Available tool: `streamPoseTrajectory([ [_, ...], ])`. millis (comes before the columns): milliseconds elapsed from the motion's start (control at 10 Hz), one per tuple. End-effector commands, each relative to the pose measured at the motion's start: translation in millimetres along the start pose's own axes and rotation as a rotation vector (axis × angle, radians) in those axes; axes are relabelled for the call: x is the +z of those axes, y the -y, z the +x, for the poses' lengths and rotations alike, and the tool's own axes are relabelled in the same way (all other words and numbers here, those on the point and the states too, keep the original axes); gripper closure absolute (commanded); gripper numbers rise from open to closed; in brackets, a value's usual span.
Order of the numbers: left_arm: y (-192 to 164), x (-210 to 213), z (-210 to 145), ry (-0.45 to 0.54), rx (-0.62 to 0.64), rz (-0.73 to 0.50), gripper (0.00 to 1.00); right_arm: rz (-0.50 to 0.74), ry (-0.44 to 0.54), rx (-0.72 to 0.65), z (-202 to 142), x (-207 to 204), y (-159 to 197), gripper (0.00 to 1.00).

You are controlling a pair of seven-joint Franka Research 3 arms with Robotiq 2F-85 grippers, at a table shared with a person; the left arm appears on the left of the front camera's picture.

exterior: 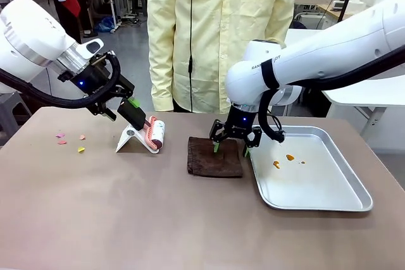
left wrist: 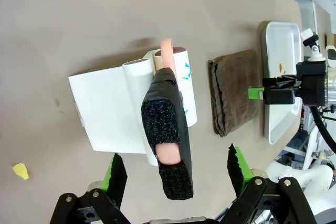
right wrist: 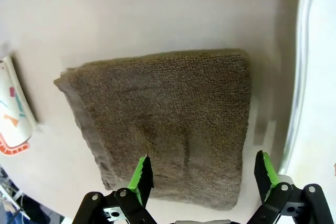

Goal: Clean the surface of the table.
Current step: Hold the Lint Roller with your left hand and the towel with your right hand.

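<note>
**Both claws spread, tools not yet taken**

At the left of the front view, small pink and yellow paper scraps (exterior: 61,136) lie on the wide taupe-brown table (exterior: 126,219), which fills the lower frame. Just right of them, my left claw (exterior: 135,110) hangs at the pink-handled lint roller (exterior: 155,133), propped on its white folded stand (exterior: 130,138). My green pads (left wrist: 116,174) are spread either side of the black-wrapped handle (left wrist: 167,145), apart from it.

At centre, my right claw (exterior: 231,148) hovers, spread wide, over the dark brown folded towel (exterior: 215,159), pinching nothing. At right, the rectangular silver metal tray (exterior: 316,203) holds a few orange bits (exterior: 290,157).

I judge this to be the tool-grasping step; the scraps are untouched. Next, my left must pinch the handle squarely and lift it off the stand. My right must drop and catch the towel's edge, clear of the tray.
</note>
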State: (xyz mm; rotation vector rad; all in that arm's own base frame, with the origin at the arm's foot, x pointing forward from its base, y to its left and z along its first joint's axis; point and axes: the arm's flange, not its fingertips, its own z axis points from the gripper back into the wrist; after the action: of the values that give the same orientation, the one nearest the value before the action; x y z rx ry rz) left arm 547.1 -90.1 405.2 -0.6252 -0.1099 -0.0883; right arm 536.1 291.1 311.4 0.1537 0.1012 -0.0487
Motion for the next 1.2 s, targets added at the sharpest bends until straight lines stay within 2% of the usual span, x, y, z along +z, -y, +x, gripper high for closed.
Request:
streamPoseTrajectory([
  [0,-0.9,-0.5,4.4,-0.009,-0.034,-0.035,0.0,0.009,0.008,0.047,5.0,-2.5,-2.2,0.0],
  [200,-0.6,-1.4,4.8,-0.016,-0.029,-0.031,0.0,-0.005,0.004,0.049,4.9,-3.6,-4.3,0.0],
  [300,-1.0,-1.5,5.3,-0.004,-0.033,-0.035,0.36,-0.001,0.004,0.07,4.1,-5.4,-5.4,0.0],
  [400,0.3,-2.8,4.7,0.014,-0.039,-0.023,0.57,-0.016,-0.011,0.09,3.0,-9.5,-7.5,0.6],
  [500,1.7,-3.5,4.4,0.024,-0.051,-0.034,0.94,-0.027,-0.008,0.093,2.7,-13.6,-9.2,0.6],
  [600,1.4,-4.0,4.4,0.033,-0.057,-0.04,1.0,-0.021,-0.018,0.103,2.9,-17.1,-10.1,1.0],
  [700,0.9,-4.2,4.5,0.036,-0.059,-0.039,1.0,-0.019,-0.029,0.102,3.2,-20.6,-10.3,0.64],
  [800,1.0,-4.2,4.9,0.038,-0.06,-0.043,1.0,-0.022,-0.029,0.099,3.6,-22.6,-10.3,1.0],
  [900,0.7,-4.1,5.4,0.039,-0.059,-0.037,0.96,-0.013,-0.027,0.099,2.9,-22.3,-10.1,1.0],
  [1100,1.0,-4.6,5.6,0.038,-0.057,-0.037,1.0,-0.005,-0.021,0.097,4.0,-20.8,-10.0,1.0],
])
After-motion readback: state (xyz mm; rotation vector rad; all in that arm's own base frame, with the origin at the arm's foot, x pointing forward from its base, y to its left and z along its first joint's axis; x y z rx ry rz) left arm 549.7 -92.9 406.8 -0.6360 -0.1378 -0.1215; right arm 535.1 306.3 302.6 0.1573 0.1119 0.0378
